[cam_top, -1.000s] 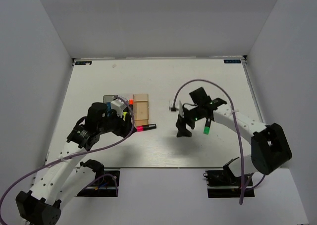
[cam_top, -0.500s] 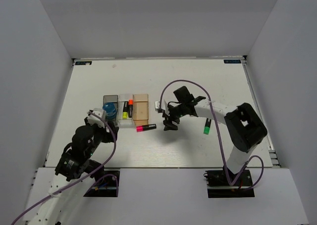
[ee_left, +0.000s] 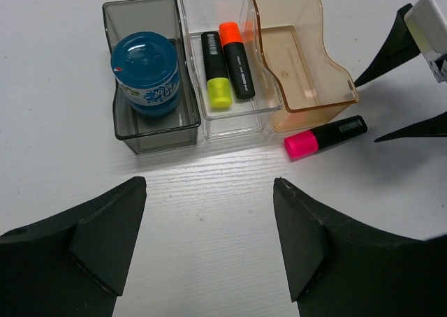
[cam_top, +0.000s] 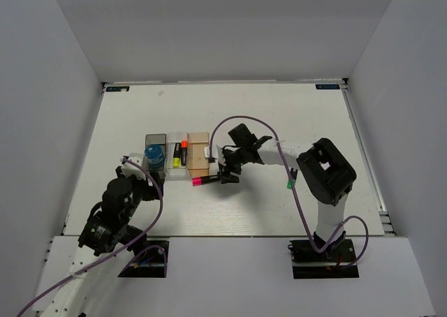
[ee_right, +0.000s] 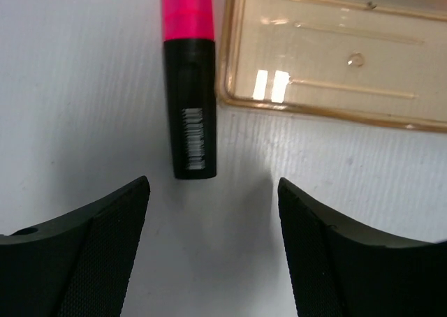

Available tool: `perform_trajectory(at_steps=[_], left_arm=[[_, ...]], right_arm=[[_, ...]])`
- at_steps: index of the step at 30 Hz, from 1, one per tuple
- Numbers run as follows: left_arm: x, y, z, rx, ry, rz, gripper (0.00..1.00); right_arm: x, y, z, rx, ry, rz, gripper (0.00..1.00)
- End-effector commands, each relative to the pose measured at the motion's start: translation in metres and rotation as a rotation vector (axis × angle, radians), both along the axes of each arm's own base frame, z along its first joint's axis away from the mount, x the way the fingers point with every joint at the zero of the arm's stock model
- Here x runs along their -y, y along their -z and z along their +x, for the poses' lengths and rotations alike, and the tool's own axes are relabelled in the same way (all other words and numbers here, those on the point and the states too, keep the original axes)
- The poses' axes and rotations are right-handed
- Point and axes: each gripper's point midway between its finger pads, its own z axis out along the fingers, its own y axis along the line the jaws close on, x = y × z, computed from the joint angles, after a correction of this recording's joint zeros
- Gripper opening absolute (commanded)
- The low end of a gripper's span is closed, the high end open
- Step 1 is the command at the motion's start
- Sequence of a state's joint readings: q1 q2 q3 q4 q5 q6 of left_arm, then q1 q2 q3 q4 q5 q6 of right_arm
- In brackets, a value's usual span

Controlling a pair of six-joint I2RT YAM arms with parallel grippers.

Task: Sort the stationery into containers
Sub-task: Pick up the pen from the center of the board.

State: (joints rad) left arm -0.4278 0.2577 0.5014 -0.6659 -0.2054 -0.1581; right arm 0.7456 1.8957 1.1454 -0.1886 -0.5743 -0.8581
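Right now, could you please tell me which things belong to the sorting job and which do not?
Job: small blue round roll; yellow-capped black highlighter; orange-capped black highlighter; pink-capped black highlighter; green-capped highlighter; dark grey open-top bin; clear bin; tan bin.
Not the job: purple cable; white table.

— Where do the bins stand?
— Joined in a row, left of the middle of the surface point(cam_top: 279, 114).
— What's inside?
— The roll point(ee_left: 145, 71) is in the left bin point(ee_left: 140, 3). The middle bin point(ee_left: 213, 13) has an inner-left highlighter point(ee_left: 216, 69) beside an inner-right highlighter point(ee_left: 237, 50).
— Anything loose?
— The loose highlighter point(ee_left: 325, 136) lies just before the right bin point(ee_left: 300, 59), toward the near edge. The far highlighter point(cam_top: 289, 184) seems to lie well to the right, partly hidden behind the right arm.
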Motion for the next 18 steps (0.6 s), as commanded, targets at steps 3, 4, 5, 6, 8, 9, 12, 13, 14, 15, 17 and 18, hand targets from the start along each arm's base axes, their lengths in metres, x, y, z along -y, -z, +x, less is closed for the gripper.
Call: perform_trajectory(at_steps=[3, 4, 5, 6, 8, 9, 12, 13, 14, 15, 17, 18], left_arm=[[-0.003, 0.001, 0.001, -0.006, -0.022, 0.007, 0.84], [-0.003, -0.001, 0.001, -0.002, -0.024, 0.003, 0.84], [-0.004, 0.0, 0.001, -0.001, -0.025, 0.004, 0.84], [-0.004, 0.0, 0.001, -0.003, -0.025, 0.005, 0.84], [-0.004, -0.001, 0.001, 0.0, -0.028, 0.004, 0.84], [-0.005, -0.002, 0.001, 0.004, -0.031, 0.003, 0.84], [-0.006, 0.0, 0.001, -0.001, -0.035, 0.007, 0.84], [-0.006, -0.001, 0.002, 0.003, -0.036, 0.007, 0.84], [-0.006, -0.001, 0.001, 0.004, -0.034, 0.006, 0.84], [-0.005, -0.002, 0.001, 0.007, -0.034, 0.004, 0.84], [-0.006, -0.001, 0.001, 0.006, -0.036, 0.006, 0.84], [-0.006, -0.002, 0.001, 0.009, -0.036, 0.005, 0.84]], right_arm=[[-0.024, -0.011, 0.015, 0.048, -0.024, 0.043, 0.75], [-0.026, -0.01, 0.014, 0.045, -0.028, 0.041, 0.75], [-0.026, -0.009, 0.014, 0.043, -0.029, 0.037, 0.75], [-0.028, -0.008, 0.013, 0.041, -0.032, 0.036, 0.73], [-0.031, -0.005, 0.01, 0.031, -0.038, 0.033, 0.73], [-0.032, -0.004, 0.008, 0.025, -0.038, 0.032, 0.72], [-0.032, 0.001, 0.001, 0.009, -0.051, 0.024, 0.69], [-0.03, 0.003, -0.003, 0.0, -0.054, 0.017, 0.68], [-0.031, 0.003, -0.006, 0.003, -0.063, 0.018, 0.68], [-0.03, 0.005, -0.008, -0.001, -0.065, 0.013, 0.66], [-0.027, 0.012, -0.014, -0.007, -0.075, -0.002, 0.63], [-0.027, 0.013, -0.015, -0.008, -0.076, -0.005, 0.6]])
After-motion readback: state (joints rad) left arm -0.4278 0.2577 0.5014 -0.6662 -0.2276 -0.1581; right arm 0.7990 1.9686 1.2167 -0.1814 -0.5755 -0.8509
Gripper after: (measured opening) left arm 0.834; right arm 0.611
